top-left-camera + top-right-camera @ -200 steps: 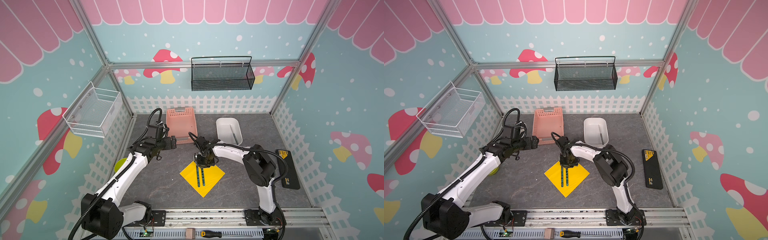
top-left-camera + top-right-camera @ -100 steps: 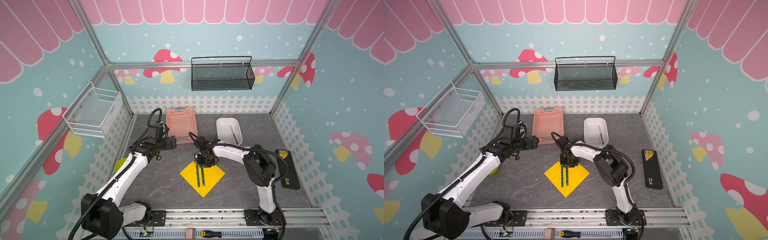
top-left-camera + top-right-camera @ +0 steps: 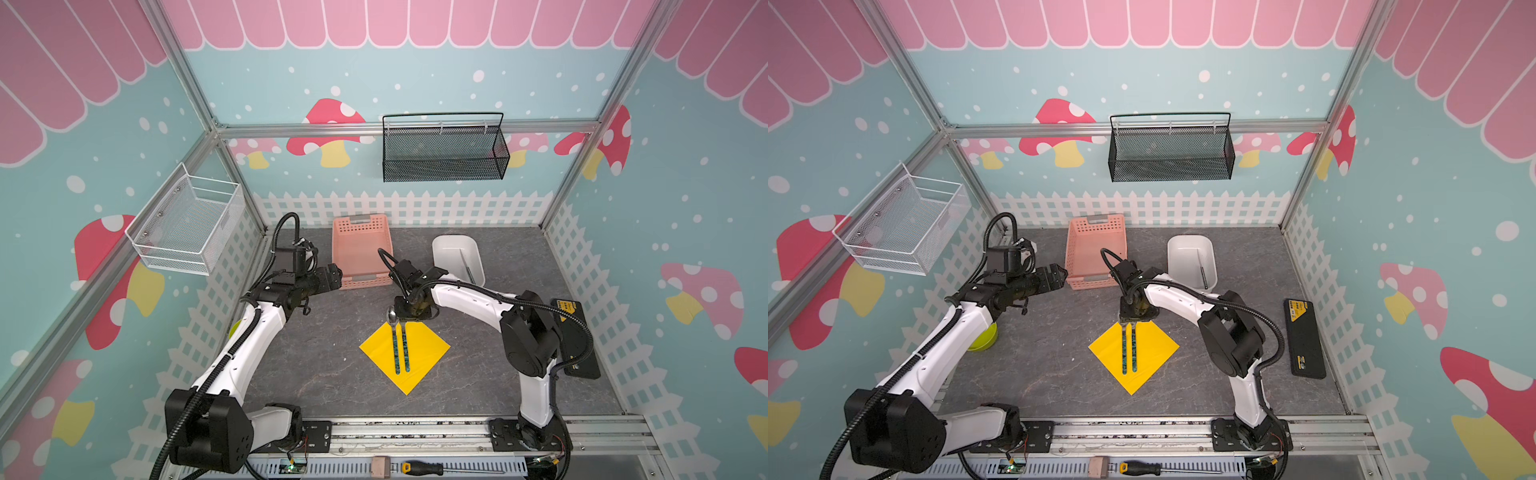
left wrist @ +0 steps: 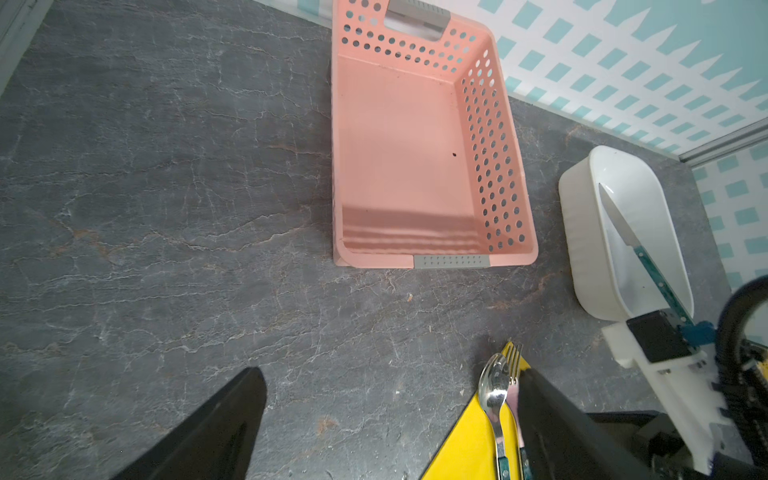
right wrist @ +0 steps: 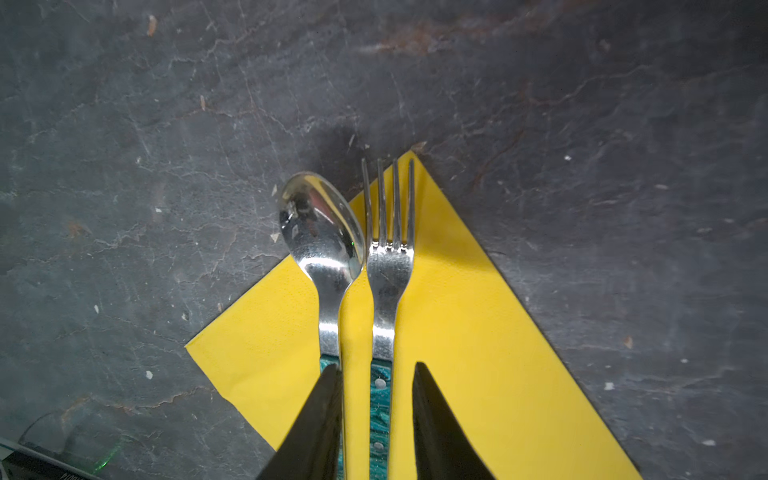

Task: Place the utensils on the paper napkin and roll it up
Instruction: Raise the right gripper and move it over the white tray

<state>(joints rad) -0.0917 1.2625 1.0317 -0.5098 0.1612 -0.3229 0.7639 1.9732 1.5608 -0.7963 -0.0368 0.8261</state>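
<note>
Napkin [image 5: 457, 332] yellow, plain. Spoon [image 5: 322, 232], fork [image 5: 388, 266] silver; fork handle teal-marbled, between black fingers [image 5: 316, 415] of right pincer [image 5: 376, 365]. Basket [image 4: 490, 137] pink, perforated.

Glossy metal spoon [image 5: 320, 224]; matt paper napkin [image 5: 457, 332].

This is a small robot lab dressed up like a play house. Metal bars [image 3: 407, 126] hold walls [image 3: 457, 83] with mushroom pictures [image 3: 332, 124] and a white fence [image 3: 415, 208]. The left arm [image 3: 245, 349] and the right arm [image 3: 465, 297] are bolted to a rail [image 3: 415, 432] at the front edge of the counter [image 3: 324, 374].
</note>
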